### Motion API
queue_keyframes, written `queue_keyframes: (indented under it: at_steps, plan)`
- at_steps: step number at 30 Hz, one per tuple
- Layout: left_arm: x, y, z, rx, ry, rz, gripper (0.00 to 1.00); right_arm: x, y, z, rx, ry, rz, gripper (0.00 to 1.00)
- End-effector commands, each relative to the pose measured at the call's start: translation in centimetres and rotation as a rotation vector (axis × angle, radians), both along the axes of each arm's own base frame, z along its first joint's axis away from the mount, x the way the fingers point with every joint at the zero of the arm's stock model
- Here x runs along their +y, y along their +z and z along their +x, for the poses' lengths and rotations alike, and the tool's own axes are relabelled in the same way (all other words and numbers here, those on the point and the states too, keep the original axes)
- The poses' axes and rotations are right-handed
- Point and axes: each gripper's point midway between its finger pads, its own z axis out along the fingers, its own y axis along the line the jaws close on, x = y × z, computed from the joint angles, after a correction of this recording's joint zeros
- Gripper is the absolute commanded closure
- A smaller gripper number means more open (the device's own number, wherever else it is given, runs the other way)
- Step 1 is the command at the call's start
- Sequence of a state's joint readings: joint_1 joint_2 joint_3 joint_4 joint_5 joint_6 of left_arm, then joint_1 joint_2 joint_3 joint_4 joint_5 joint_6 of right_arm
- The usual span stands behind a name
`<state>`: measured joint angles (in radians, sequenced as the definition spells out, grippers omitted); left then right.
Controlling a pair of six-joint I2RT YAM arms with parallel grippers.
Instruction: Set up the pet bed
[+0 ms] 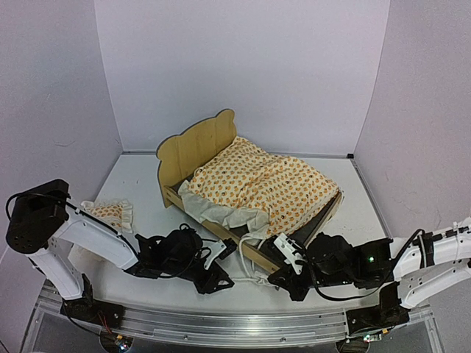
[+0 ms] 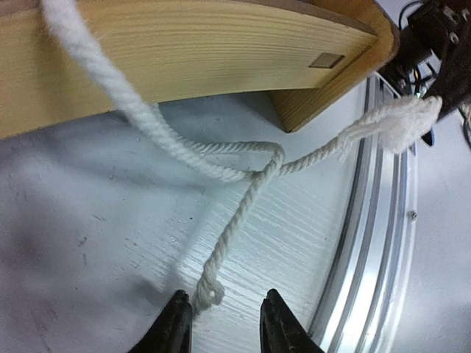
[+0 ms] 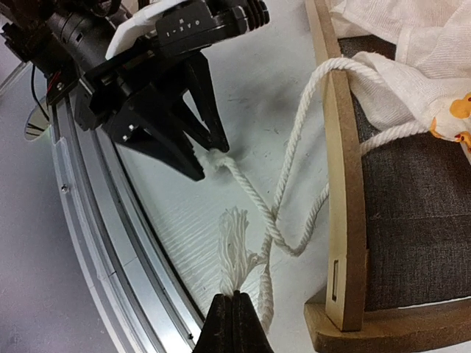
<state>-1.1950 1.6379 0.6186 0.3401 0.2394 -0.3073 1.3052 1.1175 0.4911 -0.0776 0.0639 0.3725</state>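
Pinching tie cord (image 3: 237, 239), right end effector (image 3: 234, 300) crowds pet bed's (image 3: 344, 220) corner.

Pet bed (image 1: 199, 149) of pale matt plywood, grey woven cloth base; twisted white cord (image 2: 221, 170), frayed end

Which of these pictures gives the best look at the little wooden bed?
The top view: it alone shows the whole bed, head to foot, with its dotted cover. The left wrist view catches only a wooden board and a corner; the right wrist view only a rail, the grey base and a bit of the cover.
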Motion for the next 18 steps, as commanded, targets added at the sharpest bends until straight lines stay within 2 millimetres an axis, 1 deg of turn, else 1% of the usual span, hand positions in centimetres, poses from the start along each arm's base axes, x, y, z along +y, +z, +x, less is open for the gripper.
queue_keyframes:
  at_steps: [1,2,3,5,6,7,9,13,15,16,18]
  plan:
    - [-2.0,5.7,1.5,-0.087,0.041,-0.195,0.48,1.8,2.5,1.1,-0.03,-0.047,0.079,1.0]
    - [-2.1,6.4,1.6,-0.087,0.034,-0.232,0.44,1.9,2.6,1.3,-0.036,-0.05,0.079,1.0]
    - [-2.1,7.0,2.2,-0.079,0.045,-0.276,0.41,2.0,2.7,1.5,-0.045,-0.056,0.079,1.0]
    - [-1.6,8.0,4.3,-0.043,0.113,-0.356,0.36,2.1,2.8,2.0,-0.062,-0.075,0.075,1.0]
    - [-1.6,8.0,5.2,-0.017,0.133,-0.372,0.36,2.2,2.8,2.2,-0.072,-0.084,0.072,1.0]
    - [-2.1,8.3,5.6,-0.004,0.13,-0.387,0.3,2.2,2.9,2.4,-0.082,-0.092,0.069,1.0]
    - [-2.9,8.7,6.4,-0.009,0.137,-0.395,0.29,2.1,3.0,3.0,-0.099,-0.118,0.065,1.0]
    - [-4.1,7.7,7.5,-0.008,0.146,-0.379,0.38,2.0,3.1,3.9,-0.14,-0.153,0.047,1.0]
    - [-4.7,7.2,7.5,-0.019,0.119,-0.371,0.42,2.2,3.3,4.2,-0.159,-0.158,0.039,1.0]
    - [-5.0,7.1,7.4,-0.024,0.101,-0.371,0.47,2.3,3.4,4.4,-0.167,-0.163,0.037,1.0]
    - [-5.3,7.7,7.4,-0.04,0.082,-0.384,0.59,2.3,3.3,4.9,-0.19,-0.178,0.021,1.0]
